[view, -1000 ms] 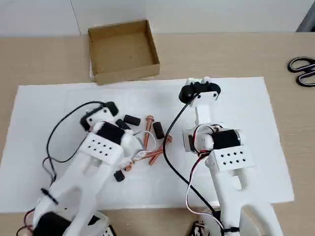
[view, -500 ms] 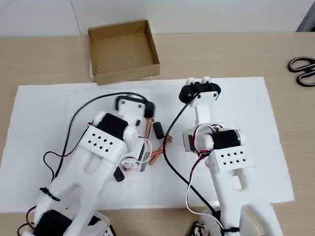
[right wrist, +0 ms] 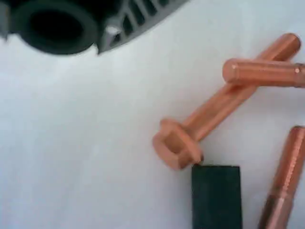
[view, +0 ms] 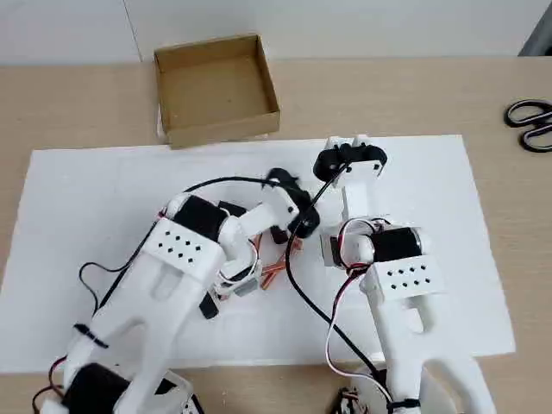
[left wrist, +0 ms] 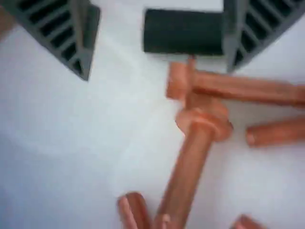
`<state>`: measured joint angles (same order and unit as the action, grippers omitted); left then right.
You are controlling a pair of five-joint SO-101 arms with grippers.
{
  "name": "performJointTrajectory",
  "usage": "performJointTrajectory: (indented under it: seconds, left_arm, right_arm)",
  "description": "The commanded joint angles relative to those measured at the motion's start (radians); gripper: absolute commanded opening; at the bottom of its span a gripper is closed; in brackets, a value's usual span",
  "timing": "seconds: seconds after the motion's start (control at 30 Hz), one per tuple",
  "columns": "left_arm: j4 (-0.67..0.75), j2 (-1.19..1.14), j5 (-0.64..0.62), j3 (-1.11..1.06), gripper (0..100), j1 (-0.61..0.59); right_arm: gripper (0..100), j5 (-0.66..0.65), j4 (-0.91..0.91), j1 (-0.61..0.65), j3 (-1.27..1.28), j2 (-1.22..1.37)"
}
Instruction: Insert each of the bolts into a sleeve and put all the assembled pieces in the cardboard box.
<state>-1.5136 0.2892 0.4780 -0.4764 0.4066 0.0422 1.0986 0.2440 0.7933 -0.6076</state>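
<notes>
Several copper bolts (left wrist: 193, 157) lie in a loose pile on the white paper, with a black sleeve (left wrist: 183, 31) beside them. My left gripper (left wrist: 158, 71) hangs open just above them; the sleeve lies between its fingers, close against one finger (left wrist: 248, 33). In the high view this gripper (view: 289, 216) sits over the pile (view: 274, 272). My right gripper (right wrist: 71, 24) is shut on another black sleeve (right wrist: 52, 26), seen end on beside a grey finger (right wrist: 138, 19). Below it lie more bolts (right wrist: 214, 114) and a sleeve (right wrist: 217, 195). The right arm's wrist (view: 349, 168) stands beside the pile.
The open cardboard box (view: 224, 128) stands at the back, just beyond the white paper sheet (view: 86, 198). A loose black sleeve (view: 210, 308) lies by the left arm. Scissors (view: 530, 121) rest at the far right table edge. Black cables loop across both arms.
My left arm has swung to the right, from the left side of the pile to over the bolts and the sleeve in the middle. The right arm has kept still.
</notes>
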Motion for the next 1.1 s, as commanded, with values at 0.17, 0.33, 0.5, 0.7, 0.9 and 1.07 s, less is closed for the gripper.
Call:
performJointTrajectory:
  seconds: [0.17, 0.33, 0.5, 0.7, 0.9, 1.07]
  left_arm:
    - [0.124, -0.196, 0.140, 0.018, 18, -0.005]
    - [0.140, -0.259, 0.143, 0.042, 18, -0.006]
    - [0.146, -0.290, 0.144, 0.050, 18, -0.002]
    - [0.153, -0.307, 0.144, 0.050, 18, 0.000]
    - [0.167, -0.307, 0.141, 0.050, 18, 0.012]
    - [0.181, -0.308, 0.144, 0.048, 8, 0.043]
  right_arm:
    - [0.8, 0.000, -0.019, -0.008, -0.006, -0.044]
    - [0.8, 0.000, -0.019, -0.008, -0.006, -0.044]
    - [0.8, 0.000, -0.019, -0.008, -0.006, -0.044]
    - [0.5, 0.003, -0.019, -0.087, -0.063, -0.045]
    - [0.5, 0.008, -0.019, -0.219, -0.098, -0.047]
    - [0.5, 0.008, -0.018, -0.219, -0.097, -0.047]
